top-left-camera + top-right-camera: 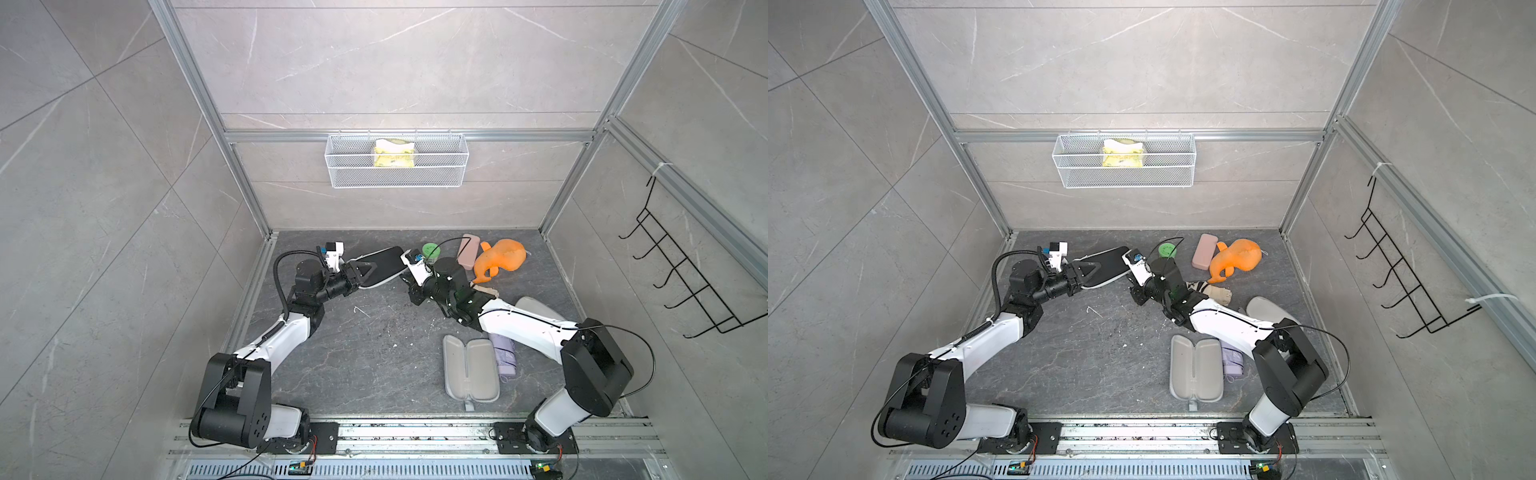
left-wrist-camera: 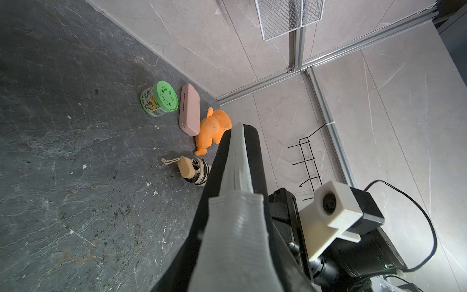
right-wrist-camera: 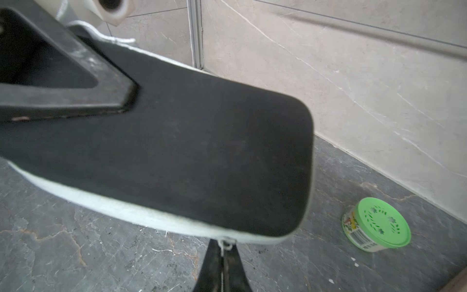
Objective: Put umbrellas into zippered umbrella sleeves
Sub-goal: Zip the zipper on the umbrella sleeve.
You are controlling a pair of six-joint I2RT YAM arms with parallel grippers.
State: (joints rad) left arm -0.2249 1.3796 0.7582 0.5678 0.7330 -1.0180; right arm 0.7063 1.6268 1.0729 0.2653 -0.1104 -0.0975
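The black sleeve with a white zip edge is held off the floor at the back, and my left gripper is shut on one end of it. In the left wrist view the black sleeve shows edge-on. My right gripper is shut on the sleeve's white zip pull, at the long edge near the far end. The beige umbrella with black-and-white markings lies behind the right arm. A lilac umbrella lies beside an open sleeve that shows its pale grey lining. A pale sleeve is partly hidden by the right arm.
A green-lidded tub, a pink case and an orange plush toy sit near the back wall. A white wire basket hangs on that wall. A black hook rack hangs on the right wall.
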